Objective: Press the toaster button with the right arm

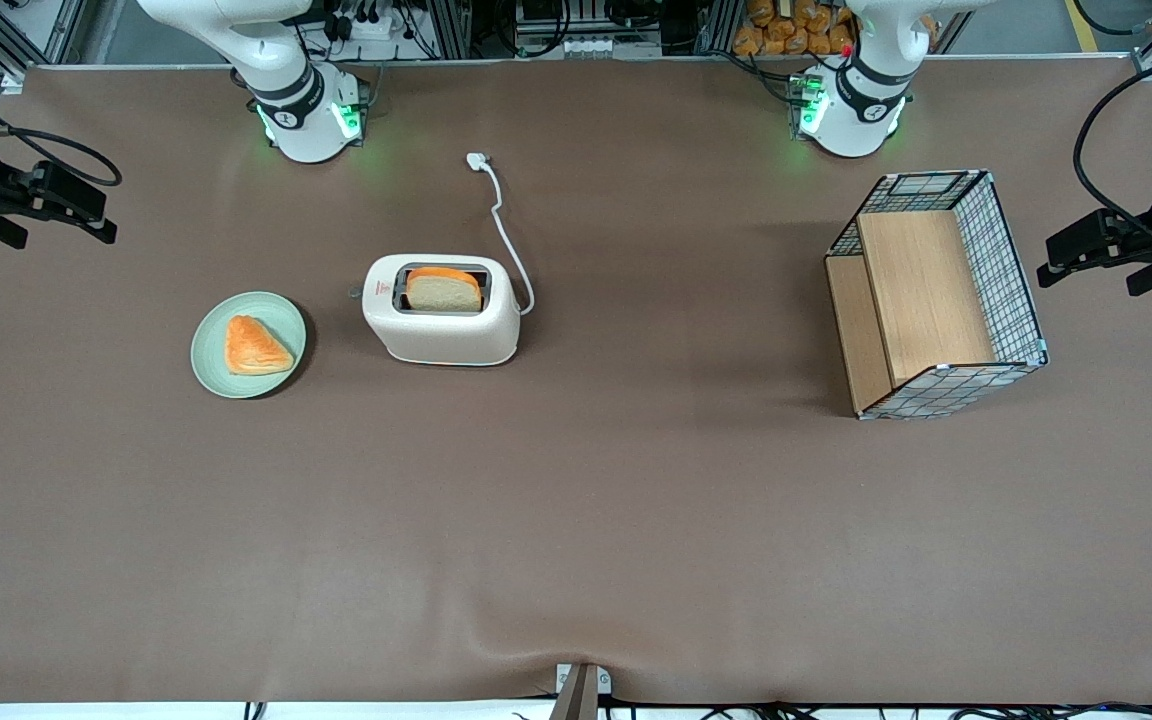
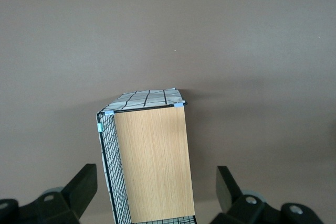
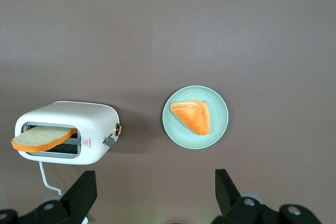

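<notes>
The cream-white toaster (image 1: 441,330) stands on the brown table with a bread slice (image 1: 444,290) in its top slot. Its small dark grey button (image 1: 356,293) sticks out of the narrow end face that points toward the plate. My right arm's gripper (image 1: 101,218) hangs open and empty above the table at the working arm's end, well apart from the toaster. The right wrist view shows the open gripper (image 3: 155,192), the toaster (image 3: 79,121), the button (image 3: 109,141) beside the red logo, and the bread slice (image 3: 42,137).
A green plate (image 1: 281,315) with a pastry (image 1: 254,347) lies close beside the toaster's button end; the plate also shows in the right wrist view (image 3: 218,106). The white cord and plug (image 1: 477,160) trail away from the front camera. A wire basket with wooden boards (image 1: 936,295) stands toward the parked arm's end.
</notes>
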Available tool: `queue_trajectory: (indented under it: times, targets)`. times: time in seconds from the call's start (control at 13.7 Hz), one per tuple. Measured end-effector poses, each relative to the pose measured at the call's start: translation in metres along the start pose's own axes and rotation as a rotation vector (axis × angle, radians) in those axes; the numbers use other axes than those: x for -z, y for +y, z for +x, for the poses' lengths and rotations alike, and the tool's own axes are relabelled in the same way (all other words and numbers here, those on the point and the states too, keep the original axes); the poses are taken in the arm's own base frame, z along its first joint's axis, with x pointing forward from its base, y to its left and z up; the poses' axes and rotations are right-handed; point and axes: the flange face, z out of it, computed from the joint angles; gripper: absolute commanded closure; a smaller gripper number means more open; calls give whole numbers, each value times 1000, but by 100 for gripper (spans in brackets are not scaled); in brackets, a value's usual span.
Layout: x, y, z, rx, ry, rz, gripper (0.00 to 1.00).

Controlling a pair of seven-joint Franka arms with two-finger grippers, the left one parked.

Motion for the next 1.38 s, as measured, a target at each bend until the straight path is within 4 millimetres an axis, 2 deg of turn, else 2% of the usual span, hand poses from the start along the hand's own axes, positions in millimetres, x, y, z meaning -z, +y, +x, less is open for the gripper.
queue_trajectory:
  times: [0.66, 1.38]
  targets:
    - [1, 5, 0, -8, 7, -12, 0]
    - [3, 2, 3, -2, 28, -12, 0]
